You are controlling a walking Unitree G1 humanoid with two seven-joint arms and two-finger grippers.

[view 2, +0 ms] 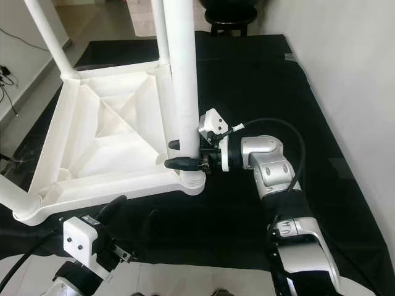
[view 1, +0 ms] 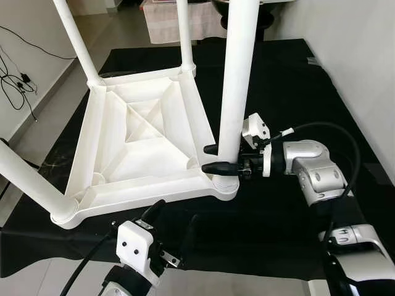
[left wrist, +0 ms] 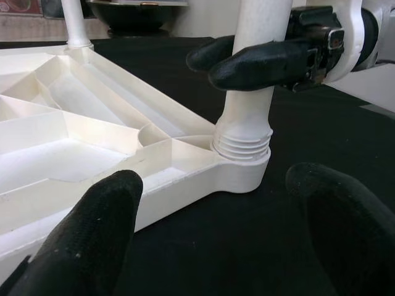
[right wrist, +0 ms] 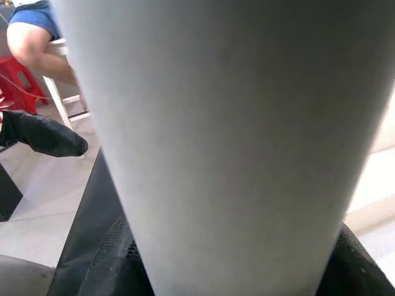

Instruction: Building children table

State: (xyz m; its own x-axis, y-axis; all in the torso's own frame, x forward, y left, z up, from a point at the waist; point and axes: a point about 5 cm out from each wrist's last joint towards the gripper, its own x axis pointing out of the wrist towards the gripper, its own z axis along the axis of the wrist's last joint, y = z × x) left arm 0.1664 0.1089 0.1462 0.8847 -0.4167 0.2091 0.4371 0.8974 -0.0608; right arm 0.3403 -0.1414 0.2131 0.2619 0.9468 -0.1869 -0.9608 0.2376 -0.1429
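- Lying upside down on a black cloth mat [view 1: 290, 92], the white moulded plastic children's table top [view 1: 139, 145] shows its ribbed underside, with diagonal stiffeners meeting near the centre.
- White tubular plastic legs stand in the corner sockets: a far-left leg [view 1: 77, 40], a far leg [view 1: 184, 34], a near-left leg [view 1: 24, 182] that leans outward, and the near-right leg [view 1: 237, 80], which rises upright from the corner nearest the right arm.
- Right gripper [view 1: 219, 158], reaching in from the robot's right: its two black fingers [left wrist: 262, 61] are closed around the near-right leg just above the socket, one finger on each side of the tube.
- Left wrist view: the threaded base [left wrist: 242, 143] of that leg sits in its corner socket, several thread rings exposed above the rim.
- Left gripper [view 1: 170, 225]: low at the near edge of the mat, just in front of the table top's near rim, fingers spread wide and holding nothing.
- Right wrist view: the gripped leg [right wrist: 234, 148] occupies most of the frame, close to the lens.
- Surface and room: the mat covers a table on pale floor tiles [view 1: 37, 271]; a light wall [view 1: 364, 55] runs along the robot's right; black cables [view 1: 15, 77] hang against the wall at far left; a dark round stool [view 2: 229, 15] stands beyond the mat.
- A seated person's leg [right wrist: 37, 46] and a red stool [right wrist: 15, 80] appear in the right wrist view's background.
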